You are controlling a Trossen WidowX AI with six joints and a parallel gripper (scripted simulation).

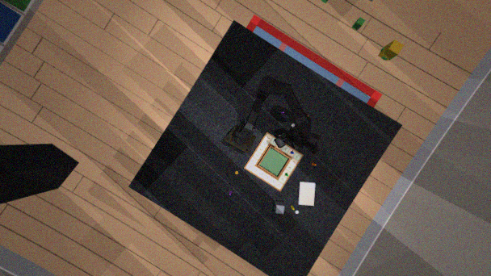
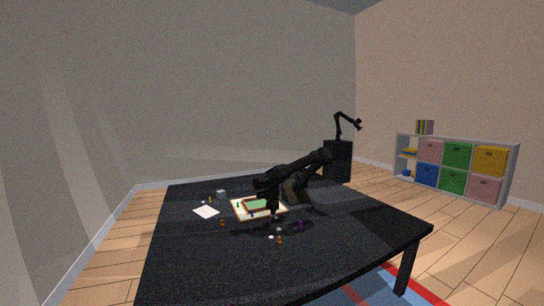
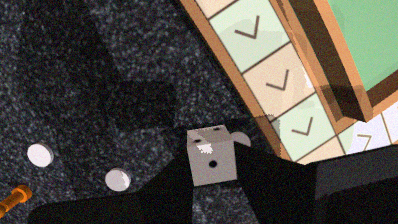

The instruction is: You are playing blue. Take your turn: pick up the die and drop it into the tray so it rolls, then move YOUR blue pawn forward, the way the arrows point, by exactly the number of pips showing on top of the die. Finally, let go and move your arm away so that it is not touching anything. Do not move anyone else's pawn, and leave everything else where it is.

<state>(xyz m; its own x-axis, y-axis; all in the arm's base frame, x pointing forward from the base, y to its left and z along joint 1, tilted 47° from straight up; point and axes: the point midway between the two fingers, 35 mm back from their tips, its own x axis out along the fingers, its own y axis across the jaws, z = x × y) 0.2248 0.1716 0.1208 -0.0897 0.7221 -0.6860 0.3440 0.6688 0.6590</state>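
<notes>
With its fingers pinched on the die (image 3: 212, 159), the claw (image 3: 209, 152) (image 2: 272, 216) is just outside the board (image 3: 260, 102) (image 2: 242, 218) (image 1: 251, 168); in the wrist view, the tray (image 3: 350, 60) (image 2: 254, 211) (image 1: 274, 161) lies toward two o'clock from it.

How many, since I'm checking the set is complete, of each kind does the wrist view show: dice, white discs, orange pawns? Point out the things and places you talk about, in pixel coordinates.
Dice (image 3: 214, 162) (image 2: 272, 218): 1
White discs (image 3: 40, 155) (image 2: 271, 237) (image 1: 293, 125): 3, one partly hidden behind the die
Orange pawns (image 3: 18, 198) (image 2: 279, 240): 1, cut off by the picture's edge
Total: 5
</notes>
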